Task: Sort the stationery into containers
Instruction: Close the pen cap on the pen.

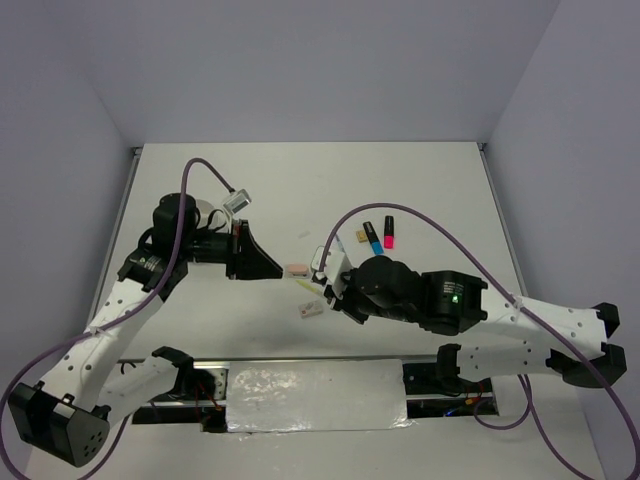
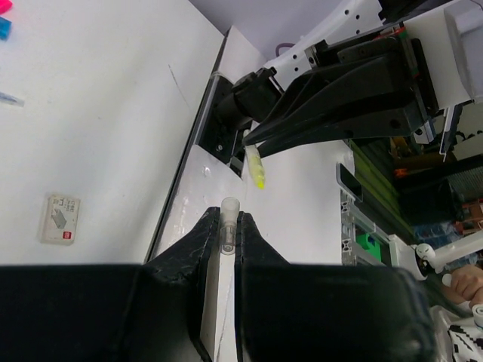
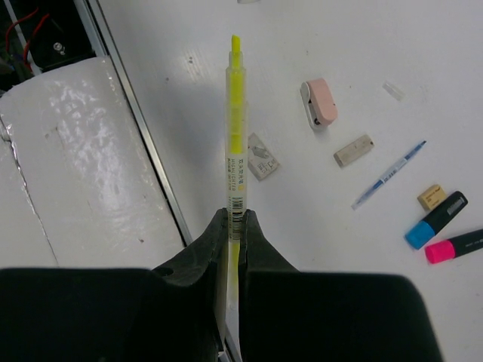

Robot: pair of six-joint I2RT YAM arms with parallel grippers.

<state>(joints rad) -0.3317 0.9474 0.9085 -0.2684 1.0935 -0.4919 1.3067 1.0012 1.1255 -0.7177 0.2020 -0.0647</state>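
My right gripper (image 3: pixel 236 220) is shut on a thin yellow-green pen (image 3: pixel 236 136), whose bare tip points away from the wrist above the table. In the left wrist view my left gripper (image 2: pixel 229 224) is shut on a small clear cap (image 2: pixel 229 213), and the pen's yellow tip (image 2: pixel 258 169) hangs just beyond it. From above, the left gripper (image 1: pixel 278 268) and the right gripper (image 1: pixel 322 290) face each other a short way apart. The containers are out of view.
On the table lie a pink mini stapler, a tan eraser (image 3: pixel 354 150), a labelled grey eraser (image 3: pixel 263 157), a white pen (image 3: pixel 389 175), a small tan eraser (image 3: pixel 431 197), a blue highlighter (image 3: pixel 436 220) and a pink highlighter (image 3: pixel 456 246). A metal rail (image 3: pixel 151 158) runs along the near edge.
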